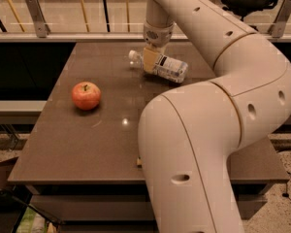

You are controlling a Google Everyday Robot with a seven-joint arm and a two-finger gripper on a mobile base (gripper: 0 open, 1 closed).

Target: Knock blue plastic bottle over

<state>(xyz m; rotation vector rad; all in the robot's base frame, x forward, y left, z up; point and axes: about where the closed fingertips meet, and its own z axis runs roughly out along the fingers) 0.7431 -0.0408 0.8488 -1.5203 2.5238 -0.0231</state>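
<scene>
The blue plastic bottle (pixel 169 68) lies on its side at the far middle of the brown table (pixel 87 140), its white cap pointing left and its label end pointing right. My gripper (pixel 150 61) hangs from the white arm directly over the bottle's neck end and covers part of it. A red apple (pixel 86 95) sits upright on the left half of the table, well apart from the bottle and the gripper.
My large white arm (pixel 208 110) fills the right half of the view and hides that part of the table. A railing with posts (pixel 36 16) runs behind the table's far edge. The floor shows below the table's near edge.
</scene>
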